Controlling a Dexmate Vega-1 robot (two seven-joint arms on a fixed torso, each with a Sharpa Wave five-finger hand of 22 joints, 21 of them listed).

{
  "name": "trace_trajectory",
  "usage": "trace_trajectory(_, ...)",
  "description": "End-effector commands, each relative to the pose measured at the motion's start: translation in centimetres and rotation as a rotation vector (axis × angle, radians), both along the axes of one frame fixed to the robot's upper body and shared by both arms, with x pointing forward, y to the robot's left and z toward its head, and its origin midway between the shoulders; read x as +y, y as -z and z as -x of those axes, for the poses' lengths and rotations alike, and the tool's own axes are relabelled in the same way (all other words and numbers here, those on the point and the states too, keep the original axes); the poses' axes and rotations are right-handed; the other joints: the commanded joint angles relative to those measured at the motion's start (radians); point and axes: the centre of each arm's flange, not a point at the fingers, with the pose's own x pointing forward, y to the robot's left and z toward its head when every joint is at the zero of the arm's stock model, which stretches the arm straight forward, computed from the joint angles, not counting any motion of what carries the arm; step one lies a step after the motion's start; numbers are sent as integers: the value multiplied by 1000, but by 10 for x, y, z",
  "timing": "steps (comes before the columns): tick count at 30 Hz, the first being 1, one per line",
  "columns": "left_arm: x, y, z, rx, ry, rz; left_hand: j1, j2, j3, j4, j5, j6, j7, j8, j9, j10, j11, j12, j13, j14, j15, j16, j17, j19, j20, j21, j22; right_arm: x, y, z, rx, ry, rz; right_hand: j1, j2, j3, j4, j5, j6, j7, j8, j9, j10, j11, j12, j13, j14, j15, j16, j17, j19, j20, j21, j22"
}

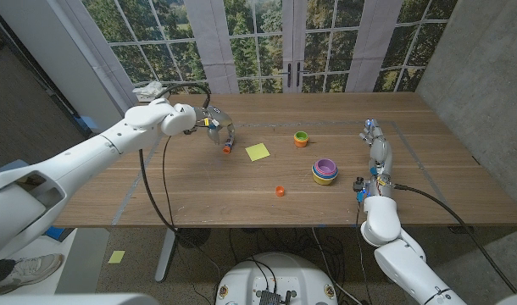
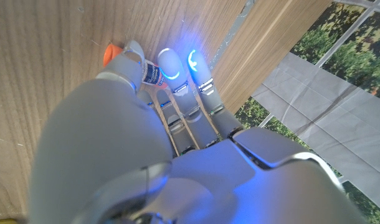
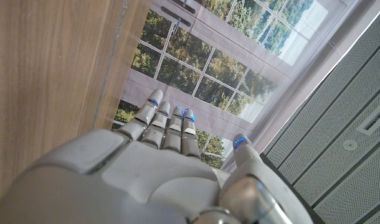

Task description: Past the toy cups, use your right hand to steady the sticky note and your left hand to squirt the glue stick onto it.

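White two-armed robot with silver-grey hands

Glossy white shells sheath both arms; the grey metallic left hand (image 1: 214, 124) and right hand (image 1: 375, 146) have blue-lit fingertips (image 2: 169, 62), with black cables trailing from each wrist.

Matt grained wooden table (image 1: 191, 182), glossy plastic left hand (image 1: 214, 125), seemingly matt paper sticky note (image 1: 258, 152).

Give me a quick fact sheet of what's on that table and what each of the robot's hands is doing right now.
Surface: wooden table
Left hand: grips the glue stick, orange tip down, near the table
Right hand: holds nothing, fingers straight, off to the right of the cups
Sticky note: yellow, lying on the table beside the left hand, untouched
Toy cups: stacked cups, plus a smaller stack of orange and green cups
Other: small orange cap near the front edge
Glue on note: not yet
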Motion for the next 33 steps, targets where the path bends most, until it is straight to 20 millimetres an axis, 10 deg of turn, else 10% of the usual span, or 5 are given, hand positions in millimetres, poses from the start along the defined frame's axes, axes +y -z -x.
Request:
trace_trajectory(1,-2,8,-12,25,23,-23,7,14,-2,-1,6,5,-2,-1,5,2,-2,-8,2,-4,-25,3,-4,-7,-153,-7,-2,3,-2,2,3,22,8,0,-2,-3,-2,-2,11,0,2,2,14,2,4,3,7,1,7,-1,9,-13,-2,5)
trace_trajectory(18,-10,15,-30,46,18,-77,-8,49,-4,8,8,15,11,-11,6,22,1,-9,4,-19,-29,-30,-46,-29,-145,-30,-21,4,-10,1,12,66,26,-3,-2,-5,-5,-2,15,0,2,2,16,2,3,3,13,4,7,-4,15,-14,-14,5)
trace_trajectory(33,-12,21,-37,14,17,-137,-37,48,43,-9,8,56,23,-39,6,90,4,16,11,-167,-46,-588,-305,-52,-129,-34,-24,6,-15,2,3,101,48,-4,-1,-5,-7,-1,17,-1,1,2,24,3,5,3,26,3,11,-7,21,-13,-20,5)
